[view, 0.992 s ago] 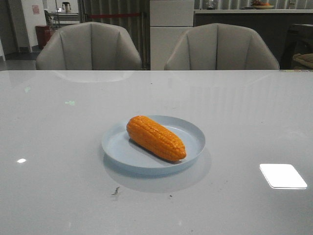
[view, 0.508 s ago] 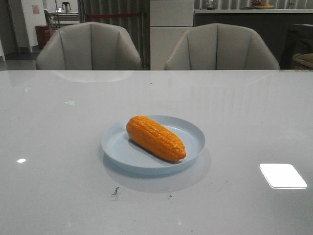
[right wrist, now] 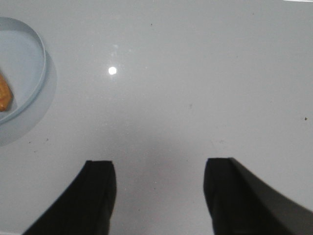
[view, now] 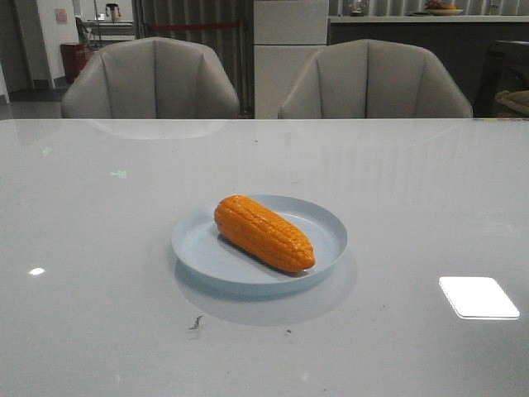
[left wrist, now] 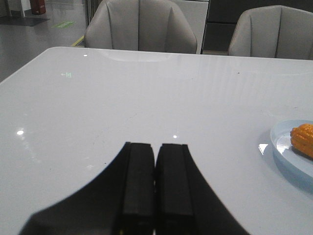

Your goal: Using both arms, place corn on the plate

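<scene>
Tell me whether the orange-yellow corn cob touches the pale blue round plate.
Touching: the front view shows the corn lying on the plate, no gap beneath.

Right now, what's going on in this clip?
Nothing is being handled. The corn lies diagonally on the plate in the middle of the table, so the placing looks done. Neither arm shows in the front view. The left gripper is shut and empty over bare table, with the plate off to one side of it. The right gripper is open and empty, also clear of the plate.
</scene>
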Motion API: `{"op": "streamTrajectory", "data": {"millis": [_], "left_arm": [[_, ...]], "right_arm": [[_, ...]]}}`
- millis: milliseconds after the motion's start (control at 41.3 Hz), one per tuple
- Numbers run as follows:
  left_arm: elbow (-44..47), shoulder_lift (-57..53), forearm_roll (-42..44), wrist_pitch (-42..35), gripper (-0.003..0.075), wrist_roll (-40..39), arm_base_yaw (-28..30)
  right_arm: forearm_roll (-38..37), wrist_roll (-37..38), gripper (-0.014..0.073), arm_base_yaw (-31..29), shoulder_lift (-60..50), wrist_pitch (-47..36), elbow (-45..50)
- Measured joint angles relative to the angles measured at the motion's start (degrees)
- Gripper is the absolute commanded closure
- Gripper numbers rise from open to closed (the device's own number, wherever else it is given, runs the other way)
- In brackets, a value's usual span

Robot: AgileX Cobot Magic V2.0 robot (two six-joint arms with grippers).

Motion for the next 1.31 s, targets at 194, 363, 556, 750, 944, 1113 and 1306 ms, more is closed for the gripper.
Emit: {"op": "streamTrajectory", "data": {"millis": [194, 363, 556, 750, 944, 1113, 1306], "left_arm": [[0.00, 0.00, 0.00, 0.00, 0.0626, 0.00, 0.00], [0.00, 0.00, 0.00, 0.00, 0.0626, 0.00, 0.00], [0.00, 0.00, 0.00, 0.00, 0.0626, 0.00, 0.00], [0.00, 0.00, 0.00, 0.00, 0.0626, 0.00, 0.00], [0.00, 0.00, 0.00, 0.12, 0.0626, 0.00, 0.00], [0.00, 0.00, -0.03, 0.12, 0.0626, 0.00, 0.00], [0.00, 0.00, -0.03, 0.12, 0.0626, 0.00, 0.00]], "right_arm": [[0.72, 0.00, 0.0545, 0.00, -6.19, -7.84, 6.02], [0.83, 0.00, 0.0536, 0.00, -13.31, -21.05, 13.90], [0.95, 0.00, 0.0536, 1.92, -24.93, -39.25, 27.02], [1.05, -0.10, 0.0536, 3.72, -38.08, -39.64, 36.97], [1.05, -0.10, 0.0536, 3.85, -43.62, -33.92, 37.08], [1.05, -0.10, 0.0536, 3.85, -43.62, -31.87, 37.21], [1.05, -0.10, 0.0536, 3.85, -43.62, -31.74, 37.24]]}}
